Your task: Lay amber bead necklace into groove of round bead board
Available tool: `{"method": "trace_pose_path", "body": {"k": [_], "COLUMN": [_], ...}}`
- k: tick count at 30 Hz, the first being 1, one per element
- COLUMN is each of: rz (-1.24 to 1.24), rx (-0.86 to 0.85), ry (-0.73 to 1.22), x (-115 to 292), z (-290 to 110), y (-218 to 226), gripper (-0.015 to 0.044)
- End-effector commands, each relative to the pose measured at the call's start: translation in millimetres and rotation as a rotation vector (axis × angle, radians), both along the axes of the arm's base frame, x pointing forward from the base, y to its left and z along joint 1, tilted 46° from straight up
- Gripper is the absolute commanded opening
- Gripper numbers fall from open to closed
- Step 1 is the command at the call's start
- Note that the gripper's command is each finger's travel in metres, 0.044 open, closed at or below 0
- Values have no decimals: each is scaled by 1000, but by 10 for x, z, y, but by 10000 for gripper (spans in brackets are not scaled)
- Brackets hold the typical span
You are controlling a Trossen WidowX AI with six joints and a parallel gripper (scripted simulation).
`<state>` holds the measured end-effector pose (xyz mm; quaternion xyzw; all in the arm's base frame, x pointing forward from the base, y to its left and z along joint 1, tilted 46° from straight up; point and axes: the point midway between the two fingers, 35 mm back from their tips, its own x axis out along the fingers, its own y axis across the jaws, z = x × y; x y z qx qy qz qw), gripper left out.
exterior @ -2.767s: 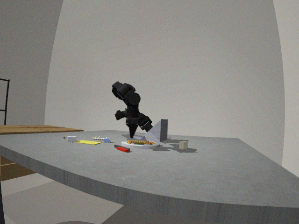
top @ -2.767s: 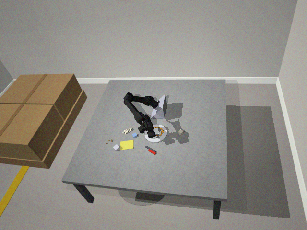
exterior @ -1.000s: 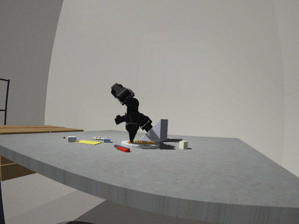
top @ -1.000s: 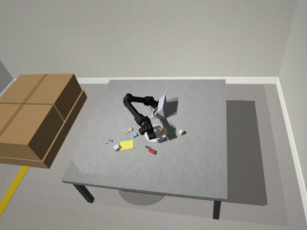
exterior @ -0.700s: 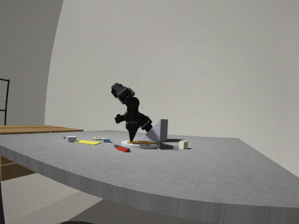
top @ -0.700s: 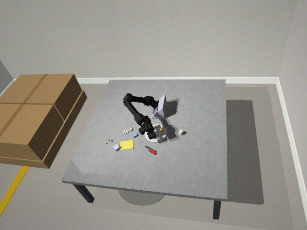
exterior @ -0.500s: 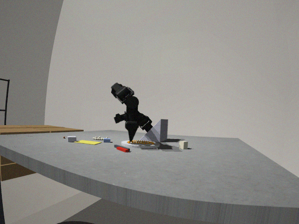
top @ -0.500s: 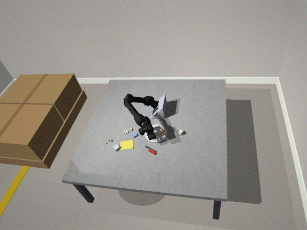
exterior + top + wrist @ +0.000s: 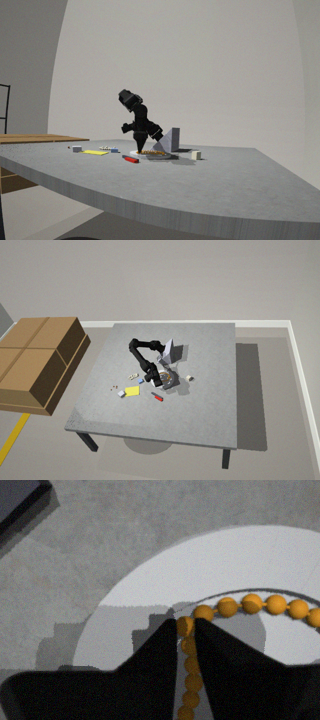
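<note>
The amber bead necklace (image 9: 252, 605) (image 9: 165, 376) (image 9: 151, 152) lies on the round white bead board (image 9: 150, 590) (image 9: 155, 384) (image 9: 133, 152) near the table's middle. In the wrist view its beads curve along the board's dark groove line (image 9: 235, 591) to the right. My gripper (image 9: 184, 627) (image 9: 156, 380) (image 9: 139, 150) points down onto the board's left part. It is shut on the necklace, with one bead between the fingertips and more beads running back between the fingers.
A grey wedge block (image 9: 170, 351) (image 9: 168, 141) stands just behind the board. A red and grey marker (image 9: 156, 396) (image 9: 131, 159), a yellow pad (image 9: 132, 390), small blue (image 9: 140, 381), white (image 9: 121, 394) and cream (image 9: 189, 378) cubes, a pale bead string (image 9: 133, 376) and cardboard boxes (image 9: 33, 361) are around.
</note>
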<state>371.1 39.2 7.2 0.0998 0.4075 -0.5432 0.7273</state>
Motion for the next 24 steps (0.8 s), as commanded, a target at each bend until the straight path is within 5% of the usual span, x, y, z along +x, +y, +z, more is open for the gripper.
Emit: {"method": "trace_pose_path", "body": {"k": [1, 16, 24], "rz": [0, 2, 2], "rx": [0, -2, -6], "ry": [0, 3, 3], "x": [0, -4, -7], "z": [3, 13, 38], "y": [4, 11, 37], "gripper": [53, 440, 440]}}
